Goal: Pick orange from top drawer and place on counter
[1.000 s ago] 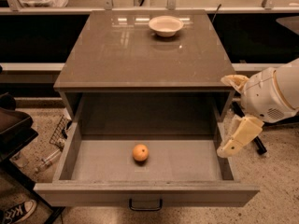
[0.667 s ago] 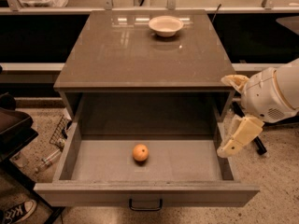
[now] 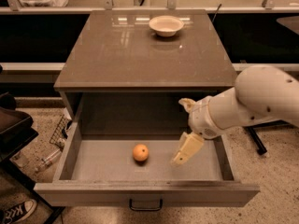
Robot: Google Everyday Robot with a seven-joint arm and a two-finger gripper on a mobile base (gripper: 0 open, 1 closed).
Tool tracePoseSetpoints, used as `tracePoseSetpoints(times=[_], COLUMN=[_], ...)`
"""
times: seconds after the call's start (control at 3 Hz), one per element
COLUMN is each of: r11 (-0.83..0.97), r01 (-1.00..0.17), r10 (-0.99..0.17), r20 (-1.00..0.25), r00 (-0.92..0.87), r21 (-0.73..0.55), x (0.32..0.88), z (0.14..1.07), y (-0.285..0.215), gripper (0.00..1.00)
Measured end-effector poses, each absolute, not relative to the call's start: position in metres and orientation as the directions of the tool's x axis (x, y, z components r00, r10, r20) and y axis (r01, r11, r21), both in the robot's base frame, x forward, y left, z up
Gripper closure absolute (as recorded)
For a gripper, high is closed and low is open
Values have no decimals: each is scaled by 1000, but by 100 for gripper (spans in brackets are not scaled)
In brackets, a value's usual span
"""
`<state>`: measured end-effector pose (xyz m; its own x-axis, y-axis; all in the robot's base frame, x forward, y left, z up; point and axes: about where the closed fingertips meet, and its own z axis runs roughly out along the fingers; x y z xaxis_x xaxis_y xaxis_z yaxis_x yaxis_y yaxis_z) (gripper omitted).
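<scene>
Orange: a small, round, smooth-skinned orange-yellow fruit, the orange [image 3: 140, 153] lies on the drawer floor a little left of the middle, away from the walls
Drawer: the top drawer [image 3: 145, 194] stands pulled out, a deep grey-brown box with a flat front panel and a small dark handle [image 3: 145, 204]
Gripper: the gripper [image 3: 181, 132] hangs over the right part of the open drawer, to the right of the orange and apart from it, on a white arm [image 3: 261, 97] reaching in from the right
Fingers: two cream fingers [image 3: 189, 146] spread wide apart, holding nothing
Surface: the glossy counter [image 3: 140, 55] above the drawer carries a cream bowl [image 3: 166, 25] near its back edge
</scene>
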<state>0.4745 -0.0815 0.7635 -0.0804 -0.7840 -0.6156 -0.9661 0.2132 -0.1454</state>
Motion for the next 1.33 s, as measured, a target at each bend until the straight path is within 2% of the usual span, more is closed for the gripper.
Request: tracePoseSetpoints(times=[1.33], r11=[192], r01=[-980], r10=[-678], r20=[-729], r00=[-100], r21=[-44], x=[507], z=[640], y=[0], gripper=[0])
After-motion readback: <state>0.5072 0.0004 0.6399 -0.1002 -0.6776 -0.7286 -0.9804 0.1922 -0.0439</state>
